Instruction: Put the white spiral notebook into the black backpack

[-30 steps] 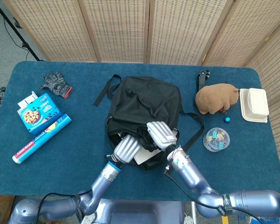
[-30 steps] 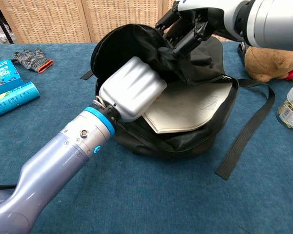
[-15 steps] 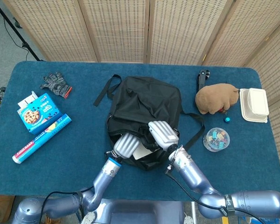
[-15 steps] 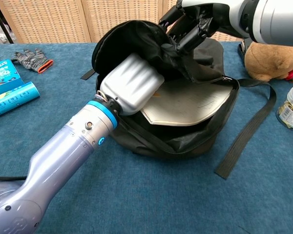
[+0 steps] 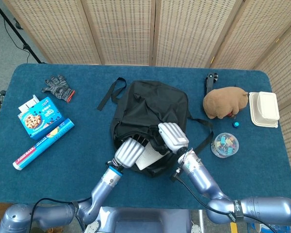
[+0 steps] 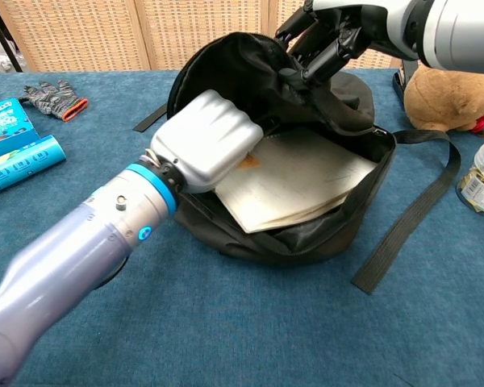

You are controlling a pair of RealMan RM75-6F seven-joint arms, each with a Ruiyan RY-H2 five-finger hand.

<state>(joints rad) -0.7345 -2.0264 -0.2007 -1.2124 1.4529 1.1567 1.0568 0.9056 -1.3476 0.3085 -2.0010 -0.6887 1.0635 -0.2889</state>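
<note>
The black backpack (image 5: 150,109) lies in the middle of the blue table, its mouth open toward me. The white spiral notebook (image 6: 294,181) lies tilted in that mouth, partly inside, its near corner over the lower rim (image 6: 306,238). My left hand (image 6: 203,151) is at the notebook's left edge, back toward the camera, fingers hidden inside the bag; it appears to grip the notebook. My right hand (image 6: 327,36) pinches the backpack's upper flap and holds it lifted. From above, the left hand (image 5: 130,152) and right hand (image 5: 172,136) flank the notebook (image 5: 146,158).
At the left are a grey glove (image 5: 58,87), a blue cookie box (image 5: 39,116) and a blue tube (image 5: 43,144). At the right are a brown plush (image 5: 225,102), a white lidded container (image 5: 263,108) and a clip jar (image 5: 224,145). A backpack strap (image 6: 407,218) trails right.
My left hand pushed the notebook deeper into the bag, then drew back left; more of the notebook shows now. The right hand has moved the flap slightly to the right.
</note>
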